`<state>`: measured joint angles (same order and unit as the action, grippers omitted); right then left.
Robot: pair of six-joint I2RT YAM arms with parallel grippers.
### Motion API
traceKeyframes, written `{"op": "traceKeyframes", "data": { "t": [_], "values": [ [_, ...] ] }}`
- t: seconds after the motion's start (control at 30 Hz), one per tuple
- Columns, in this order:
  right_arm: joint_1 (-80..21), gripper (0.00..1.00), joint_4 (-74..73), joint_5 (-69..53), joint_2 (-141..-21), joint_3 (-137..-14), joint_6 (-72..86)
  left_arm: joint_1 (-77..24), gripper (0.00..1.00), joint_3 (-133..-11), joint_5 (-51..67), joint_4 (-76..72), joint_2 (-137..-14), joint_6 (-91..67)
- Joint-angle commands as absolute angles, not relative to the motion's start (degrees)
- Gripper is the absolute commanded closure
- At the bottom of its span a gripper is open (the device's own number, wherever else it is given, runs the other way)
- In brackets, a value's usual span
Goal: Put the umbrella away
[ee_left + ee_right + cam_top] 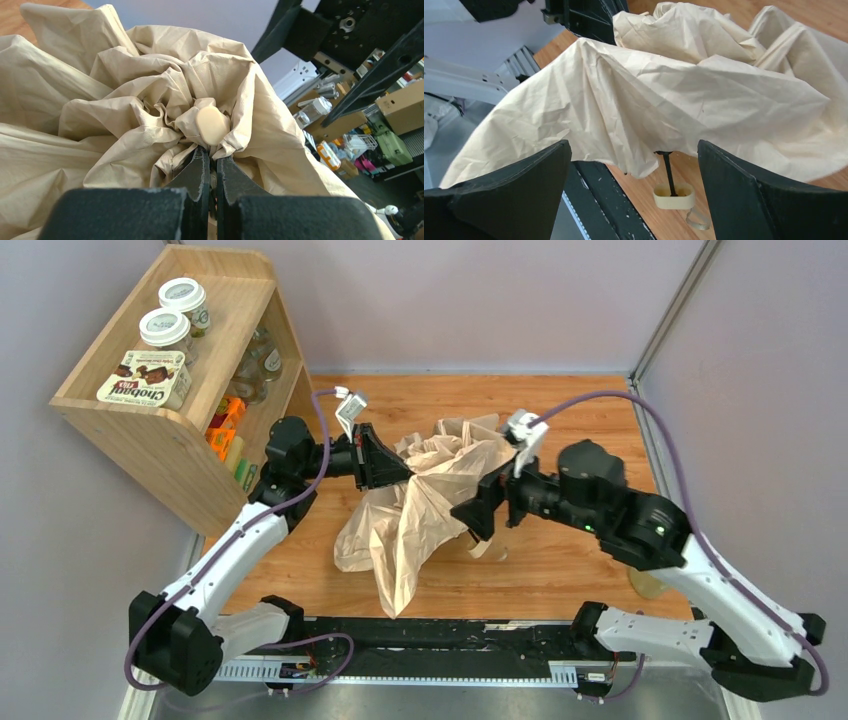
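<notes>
2 grippers: left gripper (210, 159) clamps the limp pale beige fabric umbrella (420, 500) at its crown, right gripper (634, 150) gapes; stiff black shaft (668, 175) seems surer.

The canopy (674, 100) hides most of the black shaft (668, 174) above the handle (674, 202).

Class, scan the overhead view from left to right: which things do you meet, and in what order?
In order: wooden shelf → left gripper → right gripper. The umbrella spreads across both grippers, so it has no clear place in the order and is left out.
</notes>
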<state>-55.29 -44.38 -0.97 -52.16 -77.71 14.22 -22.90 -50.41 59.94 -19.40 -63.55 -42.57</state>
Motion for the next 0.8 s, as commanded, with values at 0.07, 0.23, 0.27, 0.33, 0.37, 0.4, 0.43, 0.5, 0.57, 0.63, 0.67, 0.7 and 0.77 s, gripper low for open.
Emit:
{"op": "traceKeyframes", "data": {
  "t": [0.07, 0.23, 0.27, 0.33, 0.37, 0.4, 0.43, 0.5, 0.57, 0.63, 0.67, 0.7, 0.77],
  "values": [
    [-55.1, 0.0, -38.6, -5.4, -58.0, -77.1, 6.2, -23.1, 1.0, -52.7, 62.9, -19.9, -60.0, -39.7],
    [-54.9, 0.0, -35.5, -0.9, -59.1, -75.1, 3.3, -23.6, 1.0, -51.5, 63.6, -23.4, -59.2, -43.3],
    [-54.9, 0.0, -34.5, -1.6, -59.3, -74.6, 3.1, -24.0, 1.0, -51.4, 63.9, -23.4, -59.2, -43.4],
    [-54.1, 0.0, -31.1, -5.8, -59.4, -73.0, 3.2, -25.1, 1.0, -51.3, 64.0, -23.4, -58.8, -43.2],
    [-53.5, 0.0, -30.2, -7.6, -59.9, -72.7, 3.6, -25.9, 1.0, -51.3, 64.1, -23.5, -58.7, -43.2],
    [-53.4, 0.0, -30.1, -8.7, -60.7, -72.9, 3.6, -26.6, 1.0, -51.3, 64.2, -24.0, -58.4, -43.4],
    [-53.2, 0.0, -29.9, -9.5, -61.3, -73.2, 3.6, -26.8, 1.0, -51.5, 64.3, -24.3, -58.3, -43.4],
    [-52.0, 0.0, -28.9, -11.3, -62.4, -72.9, 3.6, -27.7, 1.0, -51.5, 64.6, -25.6, -57.8, -44.1],
    [-50.5, 0.0, -27.4, -12.8, -62.9, -72.1, 4.0, -28.3, 1.0, -51.5, 65.3, -27.4, -57.2, -44.8],
    [-49.7, 0.0, -27.5, -13.1, -63.8, -72.3, 3.8, -29.0, 1.0, -51.5, 65.6, -28.3, -56.4, -45.8],
    [-49.6, 0.0, -27.3, -13.6, -64.1, -72.2, 3.8, -29.3, 1.0, -51.8, 65.7, -28.4, -56.1, -46.0],
    [-49.5, 0.0, -26.8, -14.6, -64.5, -72.0, 3.9, -29.5, 1.0, -51.8, 66.1, -29.0, -55.9, -46.1],
    [-49.5, 0.0, -25.0, -18.9, -65.2, -71.2, 4.0, -30.5, 1.0, -51.9, 66.3, -30.1, -55.5, -46.6]
  ]
}}
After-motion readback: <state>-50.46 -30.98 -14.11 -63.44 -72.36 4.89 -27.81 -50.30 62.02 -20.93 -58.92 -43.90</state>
